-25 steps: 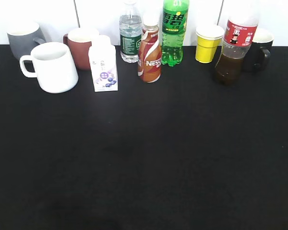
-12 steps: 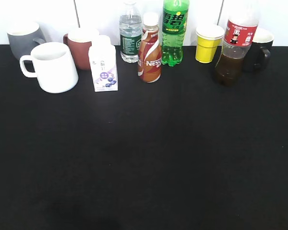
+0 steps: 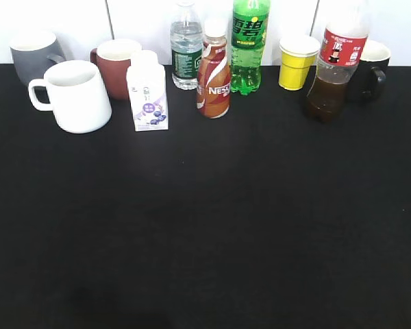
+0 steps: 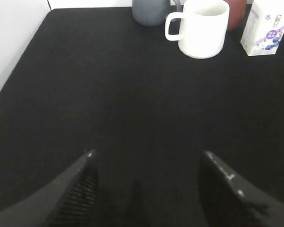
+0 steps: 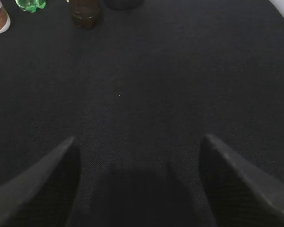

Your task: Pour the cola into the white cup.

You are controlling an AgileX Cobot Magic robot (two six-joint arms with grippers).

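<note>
Along the back of the black tabletop (image 3: 205, 226), nothing has shifted in the past second: the cola (image 3: 334, 65) stands at far right, the white cup (image 3: 74, 96) at far left, while the left hand (image 4: 146, 184) and right hand (image 5: 137, 179) hover wide open and empty, pouring not begun.

A: Which markings are legible?

B: The short brown-orange bottle (image 3: 214, 72) carries white lettering "NES", cut off at its curve. The green soda bottle (image 3: 248, 44) shows large black characters on its label; they cannot be read with certainty.

A: The cola (image 3: 334, 65)?

B: Its red wrap label bears a small figure and print too small to read.

A: Other items?

B: The white carton (image 3: 148, 92) has purple print and a fruit picture, illegible. The water bottle (image 3: 185, 51) has a green label, text too fine to read.
</note>
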